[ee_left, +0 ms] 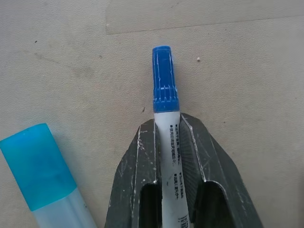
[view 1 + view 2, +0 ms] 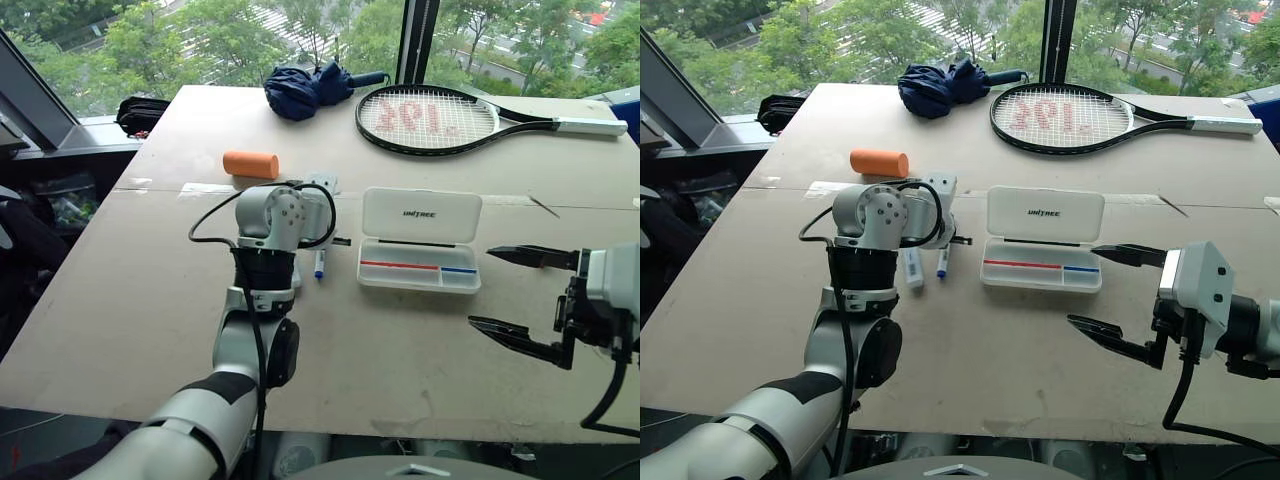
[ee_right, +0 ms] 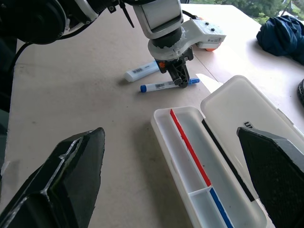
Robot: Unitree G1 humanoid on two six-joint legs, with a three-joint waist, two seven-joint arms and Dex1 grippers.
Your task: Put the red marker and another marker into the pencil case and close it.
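Head views: the open pencil case lay mid-table; the right gripper hovered beside it, jaws wide and empty.

Left wrist view: the left gripper was clamped on the blue-capped marker, which lay on the table.

Right wrist view: the case's tray appeared empty. Judged step: grasping a marker; next, lift and carry it to the tray.
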